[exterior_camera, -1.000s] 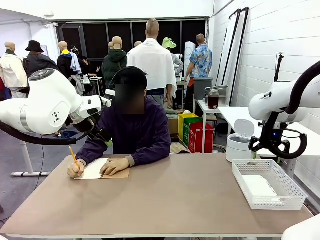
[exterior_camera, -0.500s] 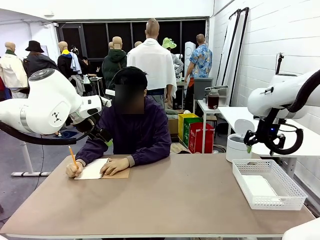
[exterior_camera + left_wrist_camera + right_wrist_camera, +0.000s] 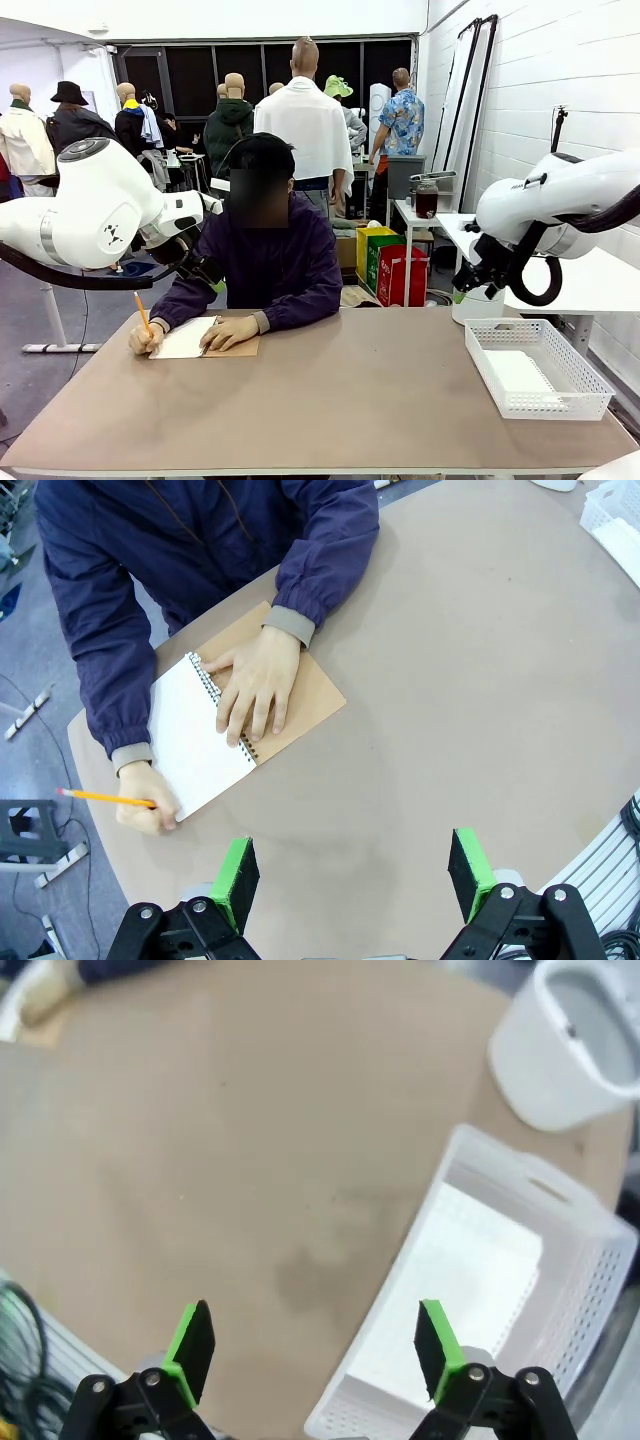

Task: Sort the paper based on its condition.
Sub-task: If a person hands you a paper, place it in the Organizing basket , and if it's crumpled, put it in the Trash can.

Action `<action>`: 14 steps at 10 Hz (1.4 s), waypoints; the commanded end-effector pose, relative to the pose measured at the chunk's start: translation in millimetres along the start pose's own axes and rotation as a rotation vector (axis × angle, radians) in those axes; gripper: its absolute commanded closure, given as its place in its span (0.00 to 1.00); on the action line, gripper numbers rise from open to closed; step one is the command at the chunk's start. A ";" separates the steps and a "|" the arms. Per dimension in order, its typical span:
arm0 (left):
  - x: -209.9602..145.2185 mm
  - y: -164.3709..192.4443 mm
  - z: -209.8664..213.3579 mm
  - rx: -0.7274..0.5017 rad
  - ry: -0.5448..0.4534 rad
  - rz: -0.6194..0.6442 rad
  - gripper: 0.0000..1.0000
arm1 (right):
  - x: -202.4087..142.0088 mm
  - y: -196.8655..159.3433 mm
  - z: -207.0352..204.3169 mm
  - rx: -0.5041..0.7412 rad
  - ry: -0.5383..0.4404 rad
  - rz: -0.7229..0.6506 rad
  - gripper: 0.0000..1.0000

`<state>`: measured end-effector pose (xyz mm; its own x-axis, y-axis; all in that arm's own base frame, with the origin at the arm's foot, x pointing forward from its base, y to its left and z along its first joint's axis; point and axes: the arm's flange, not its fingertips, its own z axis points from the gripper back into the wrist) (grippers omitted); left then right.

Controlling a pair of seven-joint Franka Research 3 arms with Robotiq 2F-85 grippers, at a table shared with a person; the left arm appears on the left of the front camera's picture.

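Nearest the robot, the left claw point(image 3: 350, 842) hangs released, its green pads wide apart and nothing between them, above bare bench point(image 3: 480, 710). The right claw point(image 3: 314, 1310) is likewise released and empty, poised over the near edge of the white mesh basket point(image 3: 362, 1400). The paper point(image 3: 470, 1260) lies flat in the bottom of that basket. The right wrist view is blurred, so it may be one sheet or a small stack, and its condition cannot be judged. Across the bench a person presses one hand point(image 3: 255, 685) flat on a spiral notebook point(image 3: 305, 695) with a brown cover. Their other hand point(image 3: 145, 808) holds a yellow pencil point(image 3: 105, 798) at the edge of the open white page point(image 3: 195, 745). That page is bound in, so no loose sheet is ready to sort yet. Beyond the basket stands a white lidded bin point(image 3: 580, 1040). The main risk is the left claw reaching in too soon and striking the hands or the pencil. A thin sheet lying flat is also hard to pinch, and a scraping grip could crease it and spoil the very condition being sorted. If the right claw drops where it is, a pad could catch the basket rim and shove the basket. No brand, label or writing is legible anywhere, and the page looks blank.
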<state>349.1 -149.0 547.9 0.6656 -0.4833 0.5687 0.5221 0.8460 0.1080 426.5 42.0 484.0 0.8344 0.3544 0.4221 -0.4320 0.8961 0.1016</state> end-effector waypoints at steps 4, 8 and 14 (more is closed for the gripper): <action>0.4 0.7 -0.1 -0.002 0.000 0.001 0.00 | 0.6 5.6 -3.0 0.002 -0.008 0.079 0.00; 0.4 0.7 -0.1 -0.002 0.000 0.001 0.00 | 9.0 30.6 9.5 0.101 -0.122 0.262 0.00; 0.4 0.7 -0.1 -0.002 0.000 0.001 0.00 | -21.7 67.5 36.1 0.245 -0.309 0.565 0.00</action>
<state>349.1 -149.0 547.9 0.6656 -0.4833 0.5687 0.5221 0.8460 0.1080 375.7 92.4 522.7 0.3961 0.6394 0.6590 -0.8443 0.5357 -0.0122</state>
